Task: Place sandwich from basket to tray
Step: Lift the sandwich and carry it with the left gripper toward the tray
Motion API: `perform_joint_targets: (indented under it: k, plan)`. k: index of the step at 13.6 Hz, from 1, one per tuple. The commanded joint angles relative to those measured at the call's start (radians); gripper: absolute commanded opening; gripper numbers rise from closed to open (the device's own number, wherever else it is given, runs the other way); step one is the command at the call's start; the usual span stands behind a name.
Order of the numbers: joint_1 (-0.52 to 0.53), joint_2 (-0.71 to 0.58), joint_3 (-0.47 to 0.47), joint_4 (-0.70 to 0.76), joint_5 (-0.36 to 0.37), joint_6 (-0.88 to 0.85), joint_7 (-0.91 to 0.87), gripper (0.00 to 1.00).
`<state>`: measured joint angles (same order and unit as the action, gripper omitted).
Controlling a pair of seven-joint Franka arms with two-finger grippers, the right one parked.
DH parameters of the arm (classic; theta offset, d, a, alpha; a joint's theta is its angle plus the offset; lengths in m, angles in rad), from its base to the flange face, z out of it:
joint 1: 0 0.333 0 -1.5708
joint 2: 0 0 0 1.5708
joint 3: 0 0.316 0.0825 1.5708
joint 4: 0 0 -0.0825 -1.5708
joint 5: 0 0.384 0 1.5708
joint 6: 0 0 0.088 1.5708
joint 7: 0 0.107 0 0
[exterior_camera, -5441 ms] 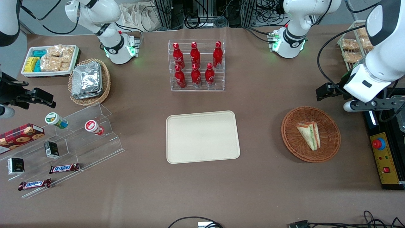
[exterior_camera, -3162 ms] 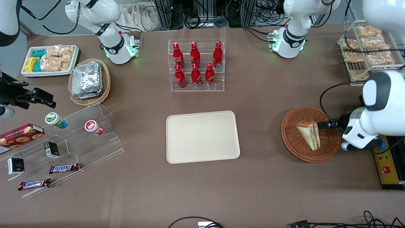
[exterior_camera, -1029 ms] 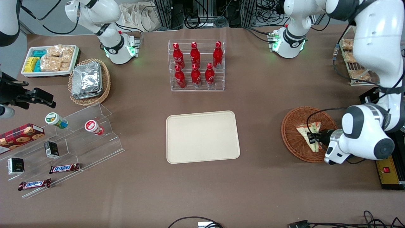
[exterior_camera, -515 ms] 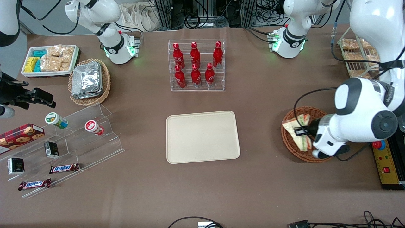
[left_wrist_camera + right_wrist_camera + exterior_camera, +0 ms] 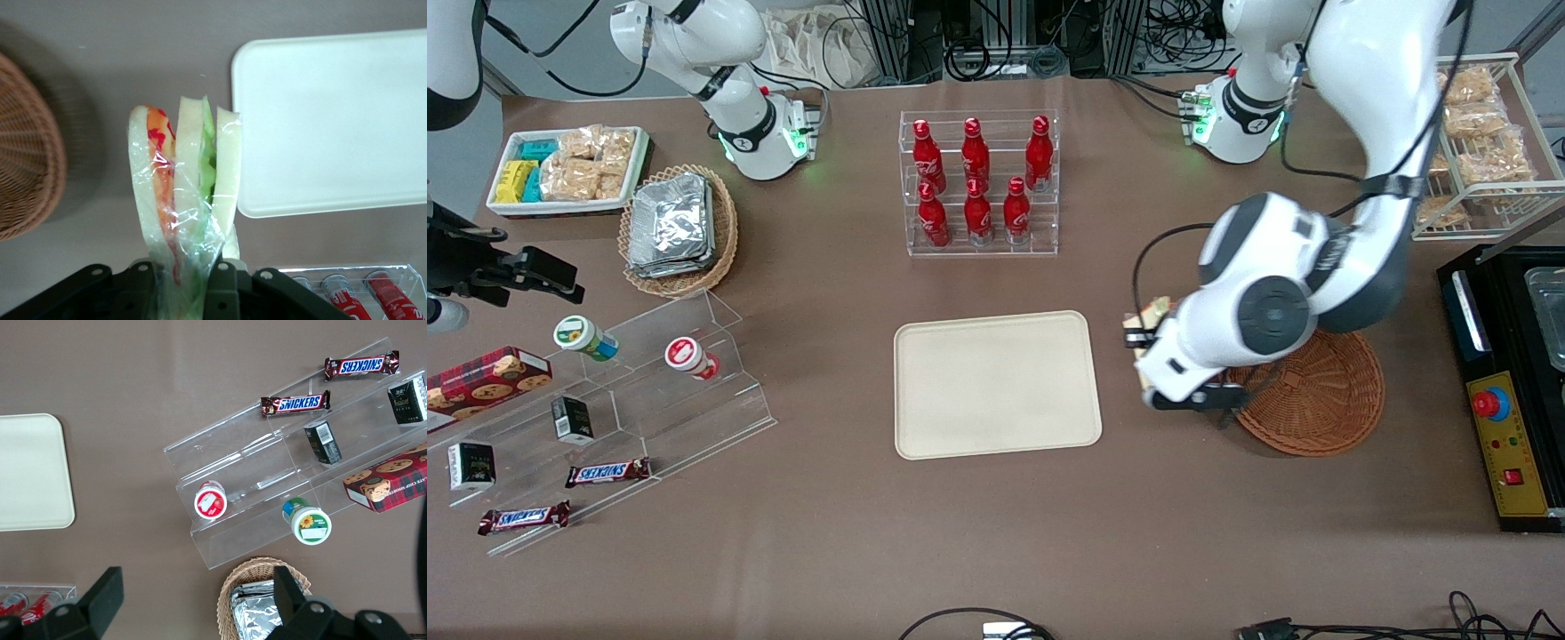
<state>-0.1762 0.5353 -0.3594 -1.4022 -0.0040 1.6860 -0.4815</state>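
Note:
My left gripper [image 5: 1136, 340] is shut on the sandwich [image 5: 183, 193], a wrapped wedge of white bread with green and orange filling. It holds it in the air above the bare table, between the reddish-brown wicker basket [image 5: 1325, 400] and the cream tray [image 5: 996, 384]. In the front view only a corner of the sandwich [image 5: 1154, 310] shows past the wrist. In the left wrist view the sandwich hangs just beside the tray's edge [image 5: 333, 127], and the basket [image 5: 27, 153] holds nothing that I can see.
A clear rack of red bottles [image 5: 978, 182] stands farther from the front camera than the tray. A tan basket of foil packets [image 5: 679, 229], a white bin of snacks [image 5: 569, 169] and a clear stepped stand [image 5: 605, 418] lie toward the parked arm's end. A wire rack of packets [image 5: 1476, 142] is by the working arm.
My gripper came down into the basket, shut on the sandwich, lifted it out and carried it toward the tray. The basket is now bare.

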Motion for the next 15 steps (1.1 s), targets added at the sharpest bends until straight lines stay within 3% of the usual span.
perform_joint_targets:
  k: [1,6,8,12,13,15]
  plan:
    - [-0.071,0.109,0.005,0.120,0.021,-0.039,-0.005,0.09]
    - [-0.161,0.209,0.010,0.134,0.038,0.009,0.000,0.10]
    - [-0.186,0.247,0.008,0.132,0.117,0.052,0.001,0.11]
    - [-0.190,0.301,0.008,0.132,0.124,0.096,0.006,0.12]
    - [-0.190,0.308,0.008,0.131,0.125,0.101,0.006,0.18]
    - [-0.190,0.322,0.010,0.123,0.125,0.125,0.006,0.20]
